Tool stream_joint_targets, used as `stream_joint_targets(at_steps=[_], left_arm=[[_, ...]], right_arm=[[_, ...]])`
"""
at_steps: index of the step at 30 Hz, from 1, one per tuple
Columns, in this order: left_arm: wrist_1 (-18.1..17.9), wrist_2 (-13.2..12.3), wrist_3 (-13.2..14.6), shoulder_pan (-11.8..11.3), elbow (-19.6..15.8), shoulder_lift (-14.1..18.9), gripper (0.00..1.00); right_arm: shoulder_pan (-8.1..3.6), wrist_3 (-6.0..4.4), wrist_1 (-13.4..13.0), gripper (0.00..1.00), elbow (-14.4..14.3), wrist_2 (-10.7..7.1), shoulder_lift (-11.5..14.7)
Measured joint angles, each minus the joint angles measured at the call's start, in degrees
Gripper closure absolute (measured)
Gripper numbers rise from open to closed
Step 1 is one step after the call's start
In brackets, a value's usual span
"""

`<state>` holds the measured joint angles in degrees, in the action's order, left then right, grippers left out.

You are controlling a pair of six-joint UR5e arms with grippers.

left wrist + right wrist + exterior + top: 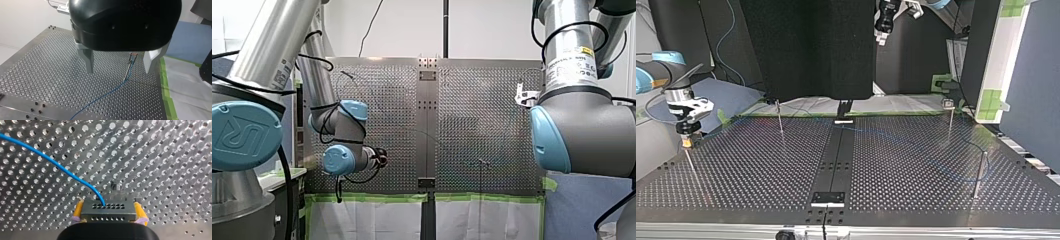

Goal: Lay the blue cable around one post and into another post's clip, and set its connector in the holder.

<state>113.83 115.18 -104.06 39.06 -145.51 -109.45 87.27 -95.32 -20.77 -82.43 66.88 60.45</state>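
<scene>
Right gripper (109,212): yellow pads (78,211) clamped on grey multi-hole connector (108,207); blue cable (50,161) exits connector top, arcs off over perforated table (162,157). Left gripper (120,61): grey fingers (88,60) apart, empty; thin post (130,63) ahead between them, cable reaching the clip at its top. Top view: right gripper at left of frame, cable faintly crossing table centre

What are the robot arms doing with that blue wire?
My right gripper holds the connector on the end of the blue cable between its yellow fingers, low over the table. The cable runs across the holes to a thin post. My left gripper hangs open with that post ahead of it, holding nothing.
</scene>
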Motion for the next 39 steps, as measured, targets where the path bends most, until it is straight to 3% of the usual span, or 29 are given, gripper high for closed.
stream_joint_targets(at_steps=[16, 39], left_arm=[[0.08, 0.0, 0.0, 0.0, 0.0, 0.0, 0.0], [0.08, -0.39, 0.0, 0.01, -0.01, 0.0, 0.0]], right_arm=[[-0.49, -1.41, -2.35, 1.0, 0.04, -1.86, -0.03], [-0.56, -3.09, -3.3, 1.0, 0.0, -1.3, -0.24]])
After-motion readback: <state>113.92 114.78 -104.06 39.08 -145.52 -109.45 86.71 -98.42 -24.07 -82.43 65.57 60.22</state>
